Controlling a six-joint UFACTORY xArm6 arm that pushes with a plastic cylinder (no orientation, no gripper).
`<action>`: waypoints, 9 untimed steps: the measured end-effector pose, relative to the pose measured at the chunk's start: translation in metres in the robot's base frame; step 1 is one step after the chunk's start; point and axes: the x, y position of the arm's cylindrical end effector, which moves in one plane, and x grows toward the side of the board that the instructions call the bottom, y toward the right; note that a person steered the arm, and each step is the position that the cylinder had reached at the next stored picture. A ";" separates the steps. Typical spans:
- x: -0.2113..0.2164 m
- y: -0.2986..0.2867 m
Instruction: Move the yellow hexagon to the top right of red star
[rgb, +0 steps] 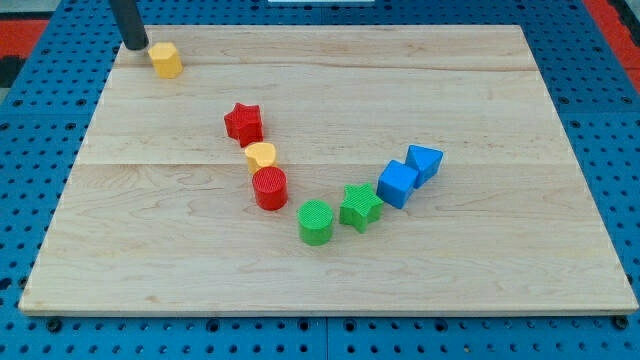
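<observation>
The yellow hexagon (166, 60) sits near the board's top left corner. My tip (135, 46) is just left of it and slightly above, very close to or touching its left side. The red star (243, 123) lies well down and to the right of the hexagon, left of the board's middle.
Below the red star are a yellow heart (261, 155) and a red cylinder (270, 188). A green cylinder (316, 221), a green star (360, 206), a blue cube (398, 184) and a blue triangular block (425, 162) curve off to the right. The wooden board (480, 90) lies on a blue pegboard.
</observation>
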 end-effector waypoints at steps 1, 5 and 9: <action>0.026 0.080; -0.011 0.120; 0.066 0.299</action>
